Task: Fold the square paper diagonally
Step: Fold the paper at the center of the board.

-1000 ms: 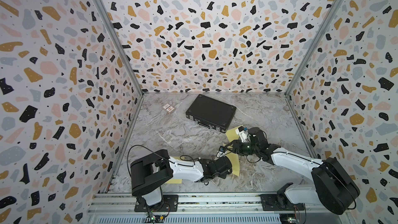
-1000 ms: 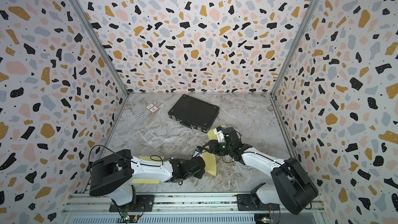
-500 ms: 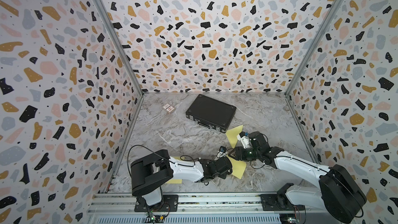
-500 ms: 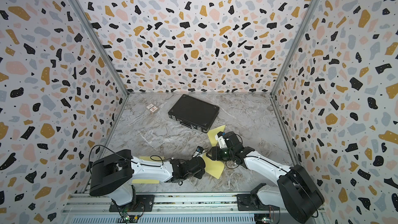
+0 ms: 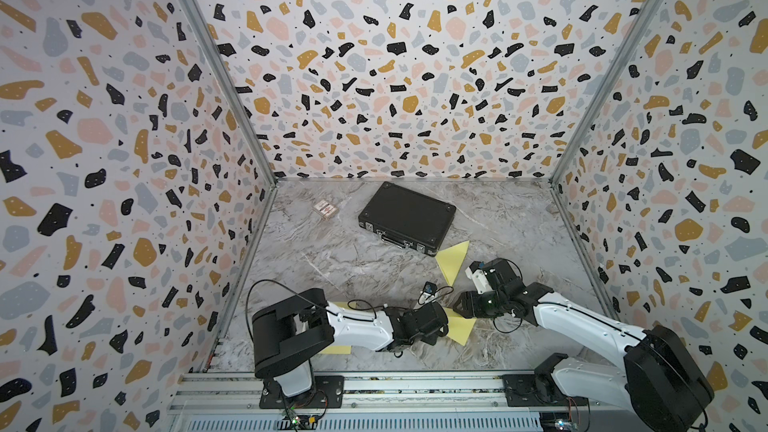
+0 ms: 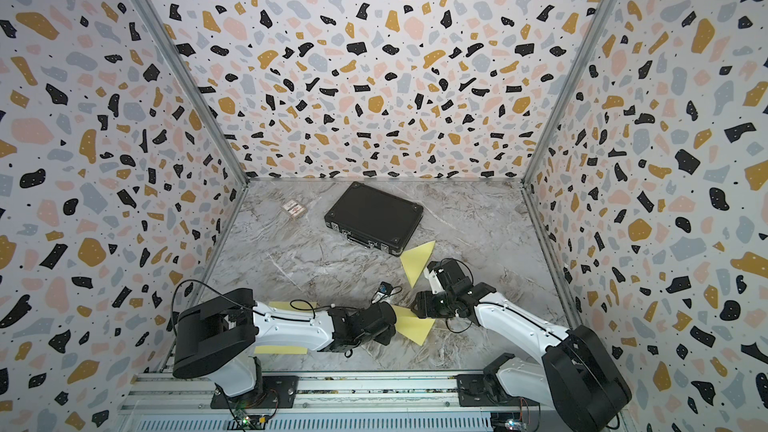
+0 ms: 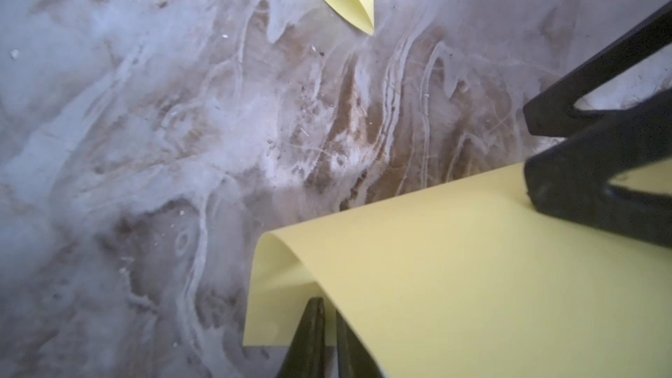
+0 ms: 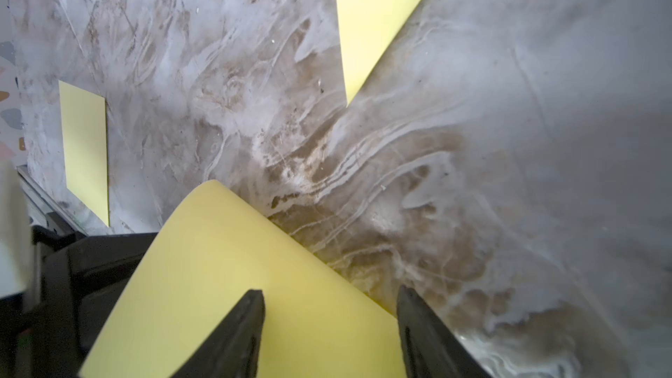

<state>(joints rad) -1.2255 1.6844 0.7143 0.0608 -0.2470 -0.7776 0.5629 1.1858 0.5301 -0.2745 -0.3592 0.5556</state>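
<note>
Three terrazzo walls (image 5: 415,76) enclose a marbled tabletop (image 5: 332,259) holding curled yellow paper (image 5: 460,328).

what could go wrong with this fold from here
The right hand is open over the square paper, whose flap is curled, not creased; it may spring back.
The shut left hand sits under that flap; pulling it out could drag the sheet and skew the diagonal.

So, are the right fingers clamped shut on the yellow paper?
No, in the right wrist view the right fingers stand wide apart, and the curled yellow paper shows in the gap between them.
</note>
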